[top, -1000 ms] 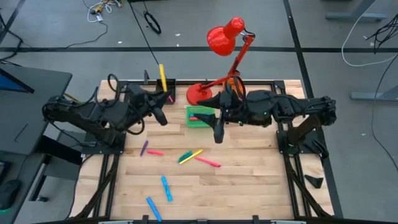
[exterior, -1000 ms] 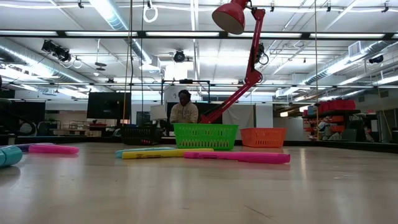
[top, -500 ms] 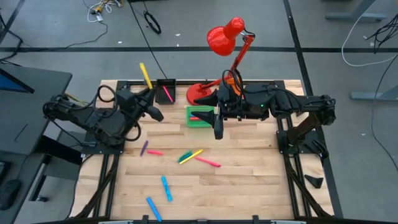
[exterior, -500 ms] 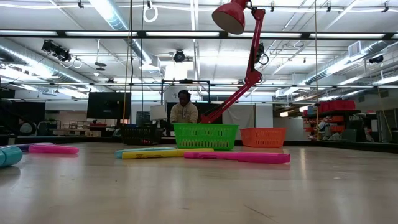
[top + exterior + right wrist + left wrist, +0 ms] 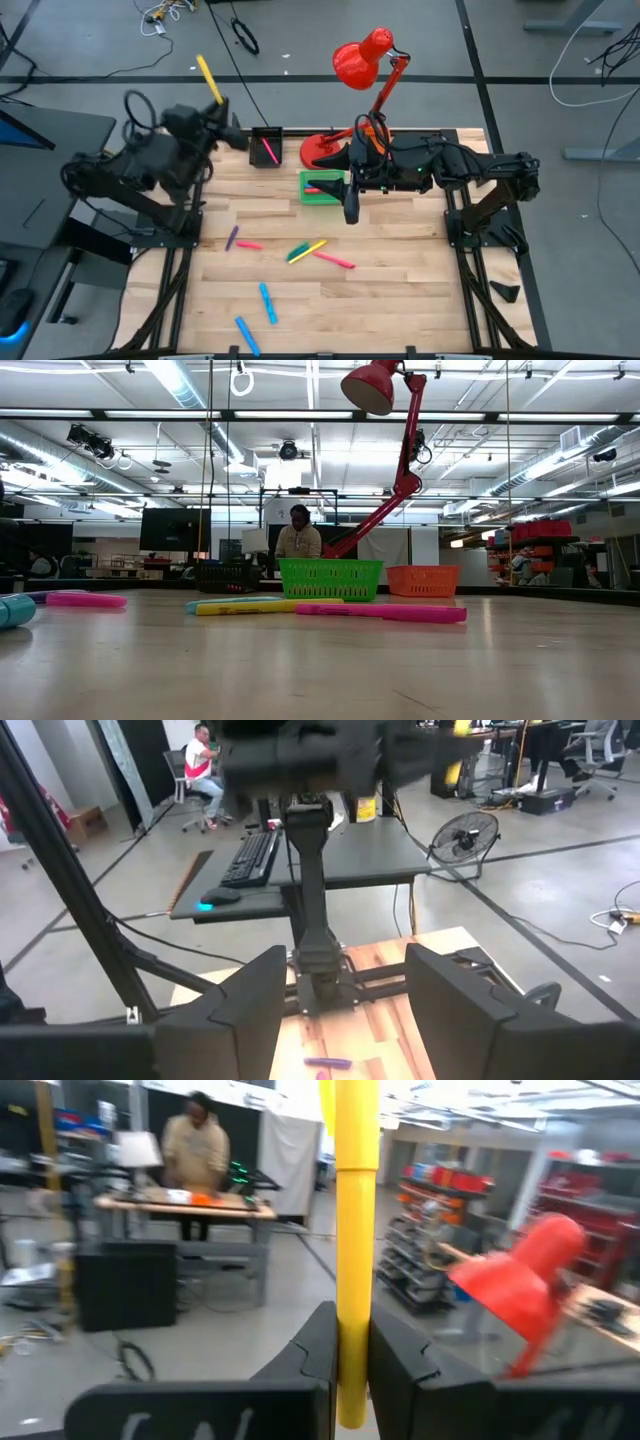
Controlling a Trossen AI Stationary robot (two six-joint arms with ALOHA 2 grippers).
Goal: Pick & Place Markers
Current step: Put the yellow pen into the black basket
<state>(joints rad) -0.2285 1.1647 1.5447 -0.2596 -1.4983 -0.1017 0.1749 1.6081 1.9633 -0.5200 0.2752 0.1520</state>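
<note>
My left gripper (image 5: 216, 100) is raised above the table's far left corner and shut on a yellow marker (image 5: 208, 75), which also shows in the left wrist view (image 5: 354, 1230). My right gripper (image 5: 351, 208) is open and empty beside the green bin (image 5: 320, 188), which holds a pink marker. The black bin (image 5: 266, 148) holds another pink marker. Loose markers lie flat on the table: purple (image 5: 231, 237), pink (image 5: 250, 244), yellow, green (image 5: 307, 250), pink (image 5: 335, 260) and two blue (image 5: 267, 302). My left gripper pinches the yellow marker between its two fingers (image 5: 318, 1360), near one end of the barrel (image 5: 352, 1380). Most of the marker's length sticks out past the fingers on one side. The marker is lifted clear of the table and the bins.
A red desk lamp (image 5: 360, 60) stands on its base at the table's far edge, its arm beyond my right gripper. In the low view an orange bin (image 5: 423, 580) stands right of the green bin (image 5: 330, 578). A person sits in the room beyond.
My left gripper has risen and gone from above the black bin toward the table's far left corner, still shut on the yellow marker. The marker has tipped so its free end points far-left.
</note>
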